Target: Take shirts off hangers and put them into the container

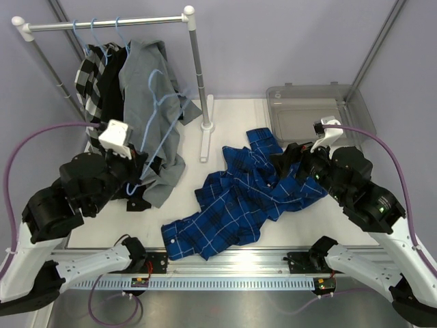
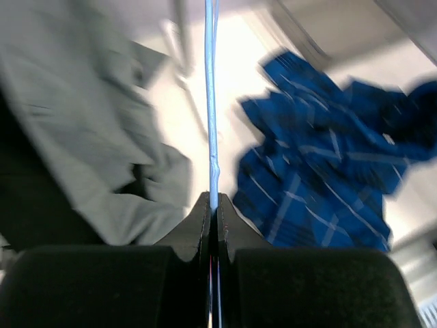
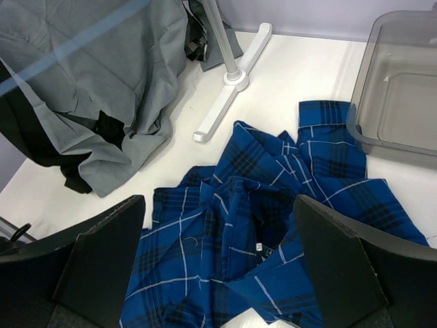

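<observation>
I counted four shirts. Three hung bunched around the middle of the silver rail (image 1: 109, 25): a black-and-white check shirt (image 1: 89, 75) on the outside, a black shirt (image 1: 110, 76) in the middle and a grey shirt (image 1: 147, 85) nearest the stand's post (image 1: 197, 75). The fourth, the blue plaid shirt (image 1: 239, 198), lay crumpled on the white tabletop (image 1: 225, 130), one end just beside the near left corner of the clear container (image 1: 300, 116), which sat at the far right.

There were four light-blue wire hangers: three hooks (image 1: 94, 29) sat over the rail, and one loose hanger (image 2: 211, 102) slanted across the front of the grey shirt. The left jaws were pinched shut on that loose hanger's wire. The right jaws stood wide apart above the right part of the blue plaid shirt, gripping nothing.

The black shirt was mostly buried between its neighbours, showing only a strip. The shoulders of the three hung hangers were covered by cloth. The left wrist view was smeared, so the shirts there were only patches of colour. From above, the right jaws were hard to pick out against the dark plaid, and the right wrist view cut off the container's right side.
</observation>
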Controlling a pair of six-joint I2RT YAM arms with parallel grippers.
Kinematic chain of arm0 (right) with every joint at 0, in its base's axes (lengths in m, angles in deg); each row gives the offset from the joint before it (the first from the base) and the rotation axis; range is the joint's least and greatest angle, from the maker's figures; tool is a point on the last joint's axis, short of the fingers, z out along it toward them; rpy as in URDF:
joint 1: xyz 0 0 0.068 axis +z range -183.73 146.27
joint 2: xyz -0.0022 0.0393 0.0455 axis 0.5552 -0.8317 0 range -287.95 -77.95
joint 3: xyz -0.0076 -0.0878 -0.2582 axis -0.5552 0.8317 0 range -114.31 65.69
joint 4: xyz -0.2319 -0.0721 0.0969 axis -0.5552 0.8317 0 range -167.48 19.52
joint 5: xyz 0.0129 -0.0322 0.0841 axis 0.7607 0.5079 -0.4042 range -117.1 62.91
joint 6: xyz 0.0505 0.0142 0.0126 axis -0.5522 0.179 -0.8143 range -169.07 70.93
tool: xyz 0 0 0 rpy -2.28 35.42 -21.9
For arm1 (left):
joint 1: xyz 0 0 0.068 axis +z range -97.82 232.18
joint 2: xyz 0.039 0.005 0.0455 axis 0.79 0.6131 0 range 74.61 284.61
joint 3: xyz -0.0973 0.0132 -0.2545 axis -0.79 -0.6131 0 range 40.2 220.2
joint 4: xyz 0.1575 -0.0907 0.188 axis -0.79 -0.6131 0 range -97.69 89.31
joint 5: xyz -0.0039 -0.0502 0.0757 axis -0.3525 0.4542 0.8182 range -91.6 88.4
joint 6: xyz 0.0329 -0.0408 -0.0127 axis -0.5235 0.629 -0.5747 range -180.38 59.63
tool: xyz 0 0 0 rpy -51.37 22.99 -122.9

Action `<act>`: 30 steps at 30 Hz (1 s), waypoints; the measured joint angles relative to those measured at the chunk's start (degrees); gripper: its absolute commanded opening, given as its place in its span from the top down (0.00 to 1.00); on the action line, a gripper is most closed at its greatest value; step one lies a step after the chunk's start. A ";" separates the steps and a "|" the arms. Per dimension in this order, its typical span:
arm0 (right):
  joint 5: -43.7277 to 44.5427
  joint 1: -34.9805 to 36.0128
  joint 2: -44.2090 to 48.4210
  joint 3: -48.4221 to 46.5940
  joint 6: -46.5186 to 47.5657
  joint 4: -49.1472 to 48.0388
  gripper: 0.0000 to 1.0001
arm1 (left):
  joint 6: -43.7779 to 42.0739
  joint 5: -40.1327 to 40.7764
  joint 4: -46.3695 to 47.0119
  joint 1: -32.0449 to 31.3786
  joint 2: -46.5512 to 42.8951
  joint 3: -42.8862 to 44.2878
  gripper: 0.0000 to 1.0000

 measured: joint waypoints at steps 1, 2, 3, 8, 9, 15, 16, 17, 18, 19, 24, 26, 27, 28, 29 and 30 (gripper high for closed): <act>0.26 0.00 -0.09 0.09 0.00 0.04 0.01 | -0.28 3.02 -0.02 0.00 0.33 1.40 1.00; 0.35 0.00 -0.13 0.22 0.00 0.04 0.00 | -0.55 6.03 -0.22 0.04 1.18 3.10 1.00; 0.37 0.00 -0.13 0.39 -0.02 0.04 0.01 | -0.96 8.72 -0.48 0.15 2.49 5.20 1.00; 0.24 0.00 -0.07 1.18 0.02 0.02 0.01 | -3.93 12.66 3.21 6.88 13.33 14.80 1.00; 0.17 0.00 0.04 1.38 0.02 0.00 0.00 | -4.13 11.23 3.72 9.55 16.15 16.98 1.00; -0.74 0.00 1.55 2.86 -0.02 -0.15 0.01 | -5.73 6.23 8.72 19.10 32.00 28.48 1.00; -0.87 0.00 1.95 3.17 -0.04 -0.17 0.01 | -5.81 4.90 8.92 19.85 34.12 30.16 1.00; -0.92 0.00 2.32 3.41 -0.07 -0.17 0.01 | -5.84 3.48 9.31 20.44 36.37 32.11 1.00; -0.98 0.00 2.73 3.65 -0.11 -0.20 0.01 | -5.79 2.08 9.70 21.16 38.14 33.66 1.00; -1.01 0.00 3.17 3.85 -0.20 -0.20 0.01 | -5.73 1.01 10.14 21.90 39.63 34.82 1.00; -1.11 0.00 5.07 4.70 -0.50 -0.20 0.01 | -4.76 -4.79 11.80 26.58 43.21 36.61 1.00; -1.09 0.00 5.64 5.07 -0.63 -0.20 0.01 | -4.48 -6.58 12.59 28.02 44.00 36.70 1.00; -1.09 0.00 5.77 5.25 -0.70 -0.17 0.01 | -4.39 -7.32 12.90 28.65 44.39 36.70 1.00; -1.07 0.00 5.86 5.49 -0.81 -0.17 0.01 | -4.20 -8.35 13.46 29.18 44.81 36.70 1.00; -1.05 0.00 5.86 5.68 -0.90 -0.17 0.00 | -4.09 -8.68 13.73 29.55 45.29 36.68 1.00; -1.03 0.00 5.86 5.90 -0.96 -0.17 0.01 | -4.09 -9.22 14.05 29.75 45.75 36.63 1.00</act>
